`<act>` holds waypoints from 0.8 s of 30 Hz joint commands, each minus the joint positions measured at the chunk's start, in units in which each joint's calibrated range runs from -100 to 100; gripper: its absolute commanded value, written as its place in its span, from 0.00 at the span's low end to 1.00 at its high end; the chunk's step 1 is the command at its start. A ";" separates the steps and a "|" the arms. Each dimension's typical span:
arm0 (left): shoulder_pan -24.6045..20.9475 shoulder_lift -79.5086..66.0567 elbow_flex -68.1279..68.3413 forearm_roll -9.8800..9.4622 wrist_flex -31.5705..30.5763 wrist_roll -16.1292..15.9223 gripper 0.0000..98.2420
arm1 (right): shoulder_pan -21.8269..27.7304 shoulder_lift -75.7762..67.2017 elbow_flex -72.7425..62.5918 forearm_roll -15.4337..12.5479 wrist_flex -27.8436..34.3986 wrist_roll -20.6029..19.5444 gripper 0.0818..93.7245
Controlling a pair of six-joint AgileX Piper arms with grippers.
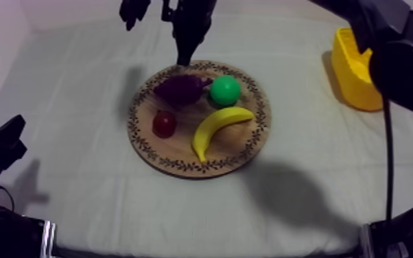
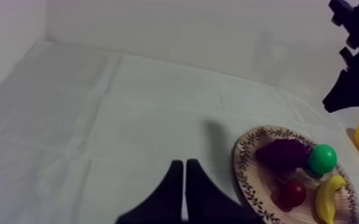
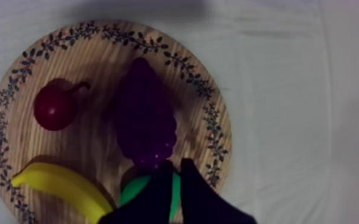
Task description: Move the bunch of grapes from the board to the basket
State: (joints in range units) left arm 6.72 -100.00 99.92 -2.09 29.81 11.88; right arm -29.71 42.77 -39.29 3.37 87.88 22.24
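The grapes (image 1: 180, 89) lie on the board (image 1: 182, 149) near its far rim, lengthwise along it, beside the green ball. The right jaws, closed and empty, hang well above that rim, much nearer than the closed, empty left jaws.

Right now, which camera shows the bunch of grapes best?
The right wrist view: it looks straight down on the bunch of grapes, close, lying on the wooden board, just ahead of the right claw. The top view shows it smaller, at the board's far side; the left wrist view, from afar and side-on.
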 commanded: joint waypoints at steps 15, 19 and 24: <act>-0.03 0.00 -0.03 0.02 0.02 0.01 0.00 | 0.78 4.78 -3.21 0.08 1.38 1.52 0.65; -0.03 0.00 -0.03 0.02 0.02 0.01 0.00 | 0.99 4.84 -3.07 -0.39 1.68 2.79 0.71; -0.03 0.00 -0.03 0.02 0.02 0.01 0.00 | 1.06 5.08 -2.72 -1.30 2.32 4.35 0.73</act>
State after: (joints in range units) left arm 6.72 -100.00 99.92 -2.09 29.81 11.88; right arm -28.71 47.68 -42.13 2.22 89.89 26.18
